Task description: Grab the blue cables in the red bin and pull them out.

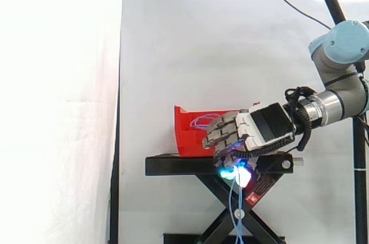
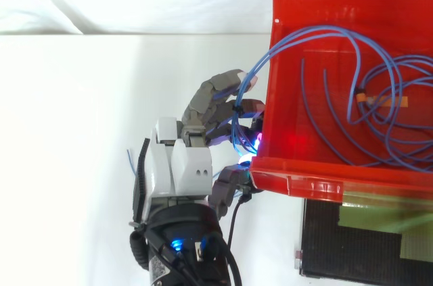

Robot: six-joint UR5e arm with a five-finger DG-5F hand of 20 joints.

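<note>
Hand [image 2: 183, 164] clenched round blue cables [image 2: 302, 97] at red bin [image 2: 298, 181] rim; orange tag [image 2: 382, 101] inside.

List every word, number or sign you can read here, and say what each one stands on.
No text here can be read.
Red-and-white sticker on the black stand: print too small to read.
Orange tag on the blue cables in the red bin: no print can be made out.
</note>
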